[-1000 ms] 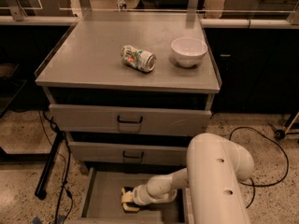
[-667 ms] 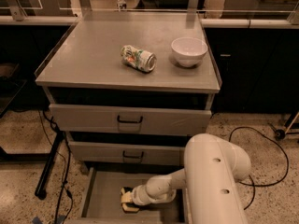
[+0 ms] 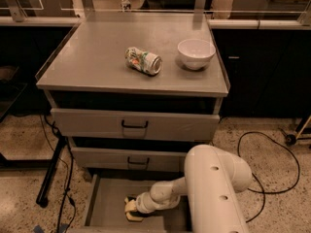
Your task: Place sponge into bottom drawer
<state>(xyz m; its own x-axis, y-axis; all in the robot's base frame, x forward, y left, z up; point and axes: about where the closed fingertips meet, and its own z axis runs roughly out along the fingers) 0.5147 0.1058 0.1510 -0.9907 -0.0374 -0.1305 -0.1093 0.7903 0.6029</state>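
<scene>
Barely anything is shifting since a second ago: I am seeing only the big white elbow shell [image 3: 216,188] drifting a little to the left, while the gripper [image 3: 131,208] is staying low inside the bottom drawer [image 3: 104,210], just left of its middle and toward the near edge. The sponge [image 3: 134,218] is sitting at the gripper's tip, down on or just above the grey floor, and I cannot tell whether the gripper is clamping it or has already let go. What I am worrying about is the retreat. If the gripper is still pinching the sponge as I lift, I am pulling it back out. If the sponge is clinging to the gripper, it could be dragged over the near lip onto the floor. The wrist is also working close under the middle drawer [image 3: 133,160], so a steep lift is risking a knock against its front. The can [image 3: 143,60] and the bowl [image 3: 196,53] are lying far off on the tabletop [image 3: 97,57], out of harm's way.
</scene>
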